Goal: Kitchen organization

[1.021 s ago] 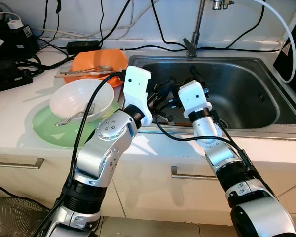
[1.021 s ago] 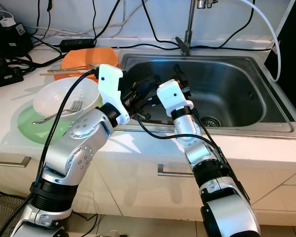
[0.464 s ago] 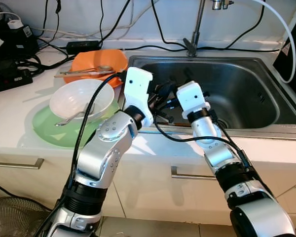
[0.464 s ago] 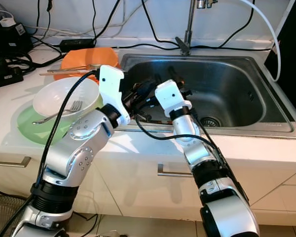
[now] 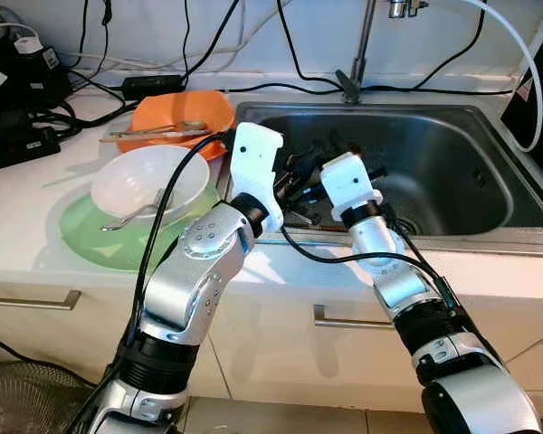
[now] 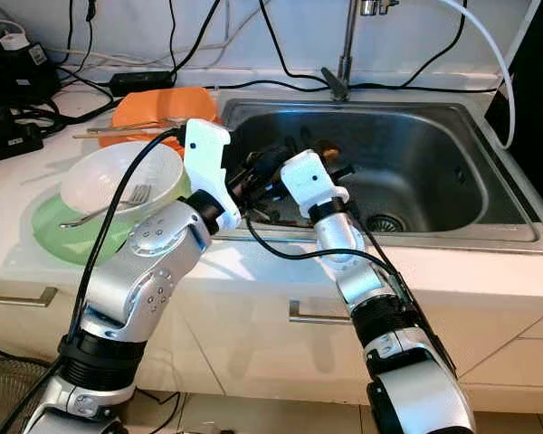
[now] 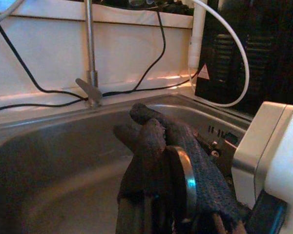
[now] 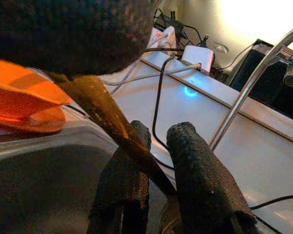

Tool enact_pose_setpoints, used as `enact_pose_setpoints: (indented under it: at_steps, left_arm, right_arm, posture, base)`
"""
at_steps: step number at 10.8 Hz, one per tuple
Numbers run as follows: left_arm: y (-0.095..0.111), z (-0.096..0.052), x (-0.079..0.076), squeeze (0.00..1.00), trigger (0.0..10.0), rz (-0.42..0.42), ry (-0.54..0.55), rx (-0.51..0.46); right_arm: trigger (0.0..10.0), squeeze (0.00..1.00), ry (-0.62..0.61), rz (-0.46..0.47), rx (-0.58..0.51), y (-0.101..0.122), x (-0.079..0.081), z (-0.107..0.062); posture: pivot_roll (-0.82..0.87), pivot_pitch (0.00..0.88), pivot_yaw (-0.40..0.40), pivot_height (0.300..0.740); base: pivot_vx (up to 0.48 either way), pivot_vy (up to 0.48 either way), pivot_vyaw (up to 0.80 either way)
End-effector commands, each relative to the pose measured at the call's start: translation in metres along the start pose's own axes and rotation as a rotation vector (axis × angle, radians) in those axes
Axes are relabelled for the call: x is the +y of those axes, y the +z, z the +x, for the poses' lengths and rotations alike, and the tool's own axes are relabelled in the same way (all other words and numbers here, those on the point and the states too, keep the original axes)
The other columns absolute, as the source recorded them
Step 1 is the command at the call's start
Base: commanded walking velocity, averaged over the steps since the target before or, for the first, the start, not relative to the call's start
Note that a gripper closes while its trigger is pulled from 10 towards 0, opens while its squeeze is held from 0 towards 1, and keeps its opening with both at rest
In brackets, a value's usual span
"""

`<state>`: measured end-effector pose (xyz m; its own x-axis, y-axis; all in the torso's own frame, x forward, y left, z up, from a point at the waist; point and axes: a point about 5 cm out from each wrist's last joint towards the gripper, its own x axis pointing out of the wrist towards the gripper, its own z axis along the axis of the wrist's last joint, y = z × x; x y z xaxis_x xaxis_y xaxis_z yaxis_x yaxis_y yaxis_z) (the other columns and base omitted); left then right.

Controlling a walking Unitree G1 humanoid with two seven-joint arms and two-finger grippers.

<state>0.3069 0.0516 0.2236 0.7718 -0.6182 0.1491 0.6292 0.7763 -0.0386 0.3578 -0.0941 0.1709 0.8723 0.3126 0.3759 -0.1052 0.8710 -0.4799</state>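
Note:
Both grippers meet over the left part of the steel sink. My left gripper hangs just inside the sink's left wall, shut on a metal-rimmed utensil wedged between its black fingers. My right gripper is right beside it, fingertips pointing toward the back wall, shut on a brown wooden chopstick. The chopstick runs from under the left gripper into the gap between the right fingers. Its tip shows above the right wrist housing.
A white bowl with a fork sits on a green plate on the counter to the left. Behind it an orange plate carries chopsticks and a spoon. The faucet rises behind the sink; cables and power strips crowd the back left.
My right gripper has barely moved. The left arm has barely moved.

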Motion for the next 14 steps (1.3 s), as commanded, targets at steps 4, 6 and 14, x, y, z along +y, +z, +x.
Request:
enact_pose_setpoints:
  at_steps: [4,6,14]
  left_arm:
    - [-0.009,-0.002,0.015,0.0,10.0,0.024,0.097,0.061]
    - [-0.008,-0.002,0.02,1.0,10.0,0.008,0.133,0.059]
    - [0.028,-0.015,0.001,1.0,10.0,-0.266,-0.101,-0.197]
  right_arm:
    - [0.0,0.0,-0.03,0.022,-0.037,0.007,-0.006,0.002]
    - [0.0,0.0,-0.029,0.02,-0.033,0.006,-0.007,0.001]
    - [0.0,0.0,-0.028,0.016,0.015,-0.002,-0.008,0.001]
  posture:
    - [0.11,0.0,0.079,0.74]
    - [0.11,0.0,0.079,0.74]
    - [0.12,0.0,0.064,0.74]
  base:
    - [0.0,0.0,0.0]
    - [0.0,0.0,0.0]
    - [0.0,0.0,0.0]
